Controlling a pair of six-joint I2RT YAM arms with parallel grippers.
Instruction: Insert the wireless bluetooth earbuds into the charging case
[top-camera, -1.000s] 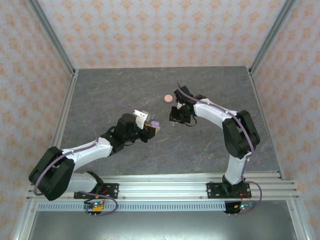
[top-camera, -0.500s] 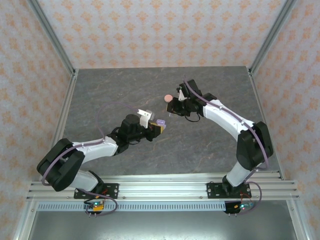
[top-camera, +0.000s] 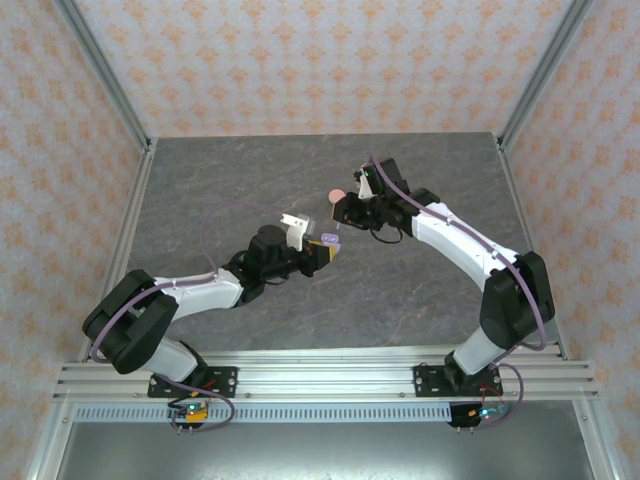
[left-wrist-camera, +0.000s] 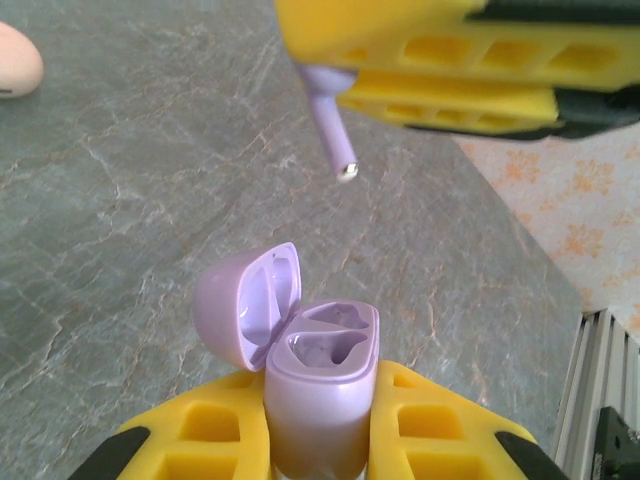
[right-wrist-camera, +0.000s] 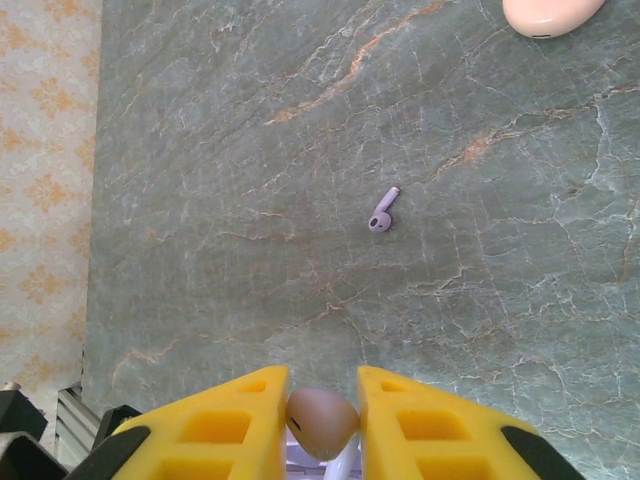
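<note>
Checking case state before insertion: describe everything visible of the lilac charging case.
The lilac charging case is smooth, glossy-looking plastic with rounded corners. It stands upright, pinched at its body between the left gripper's yellow fingers. Its hinged lid is swung open to the left in the left wrist view, showing a hollow inside. The two earbud wells look empty. A lilac earbud, held by the right gripper, hangs stem-down above it, not touching.
</note>
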